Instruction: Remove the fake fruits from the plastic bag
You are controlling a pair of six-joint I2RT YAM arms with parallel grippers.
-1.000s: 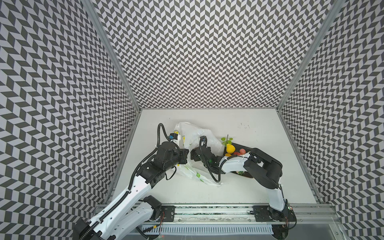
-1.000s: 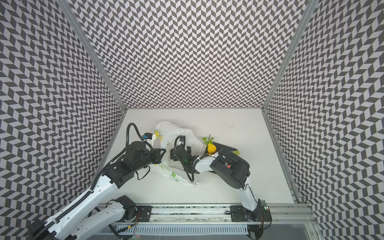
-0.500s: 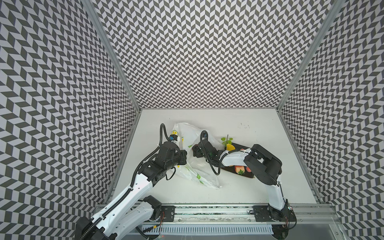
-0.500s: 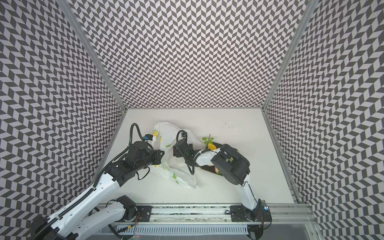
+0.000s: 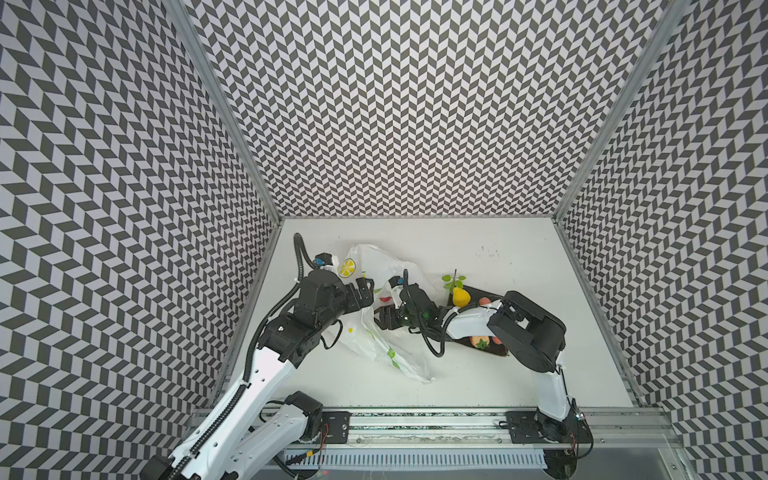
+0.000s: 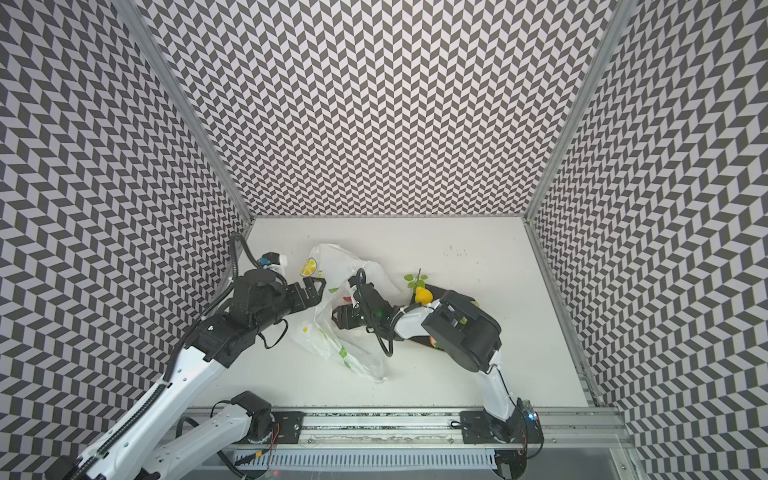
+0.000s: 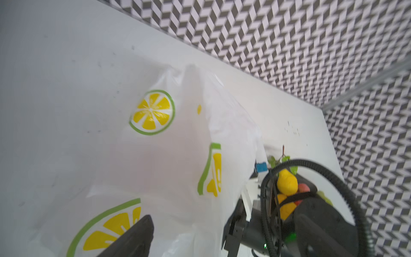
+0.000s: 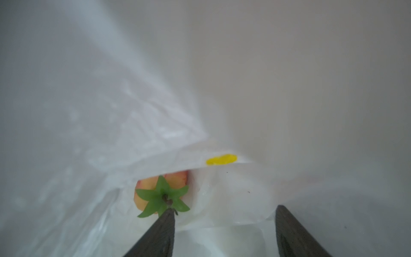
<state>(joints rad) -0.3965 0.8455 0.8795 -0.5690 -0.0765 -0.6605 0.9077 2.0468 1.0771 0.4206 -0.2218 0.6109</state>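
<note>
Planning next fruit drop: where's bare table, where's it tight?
Free: table from plastic bag and dark plate back to the rear wall; the front strip between bag and rail. Crowded: centre, where bag, plate, left arm and right arm meet.

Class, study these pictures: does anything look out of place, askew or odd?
One fake fruit with a green cap sits half hidden under a fold inside the crumpled plastic bag, by a fingertip of the open right gripper.

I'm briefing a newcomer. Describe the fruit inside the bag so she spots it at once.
Find the big white lemon-printed plastic bag. Inside it, just ahead of the right claw, lies an orange-pink fruit with a green star-shaped cap; the other visible fruits sit outside, on the dark plate.
</note>
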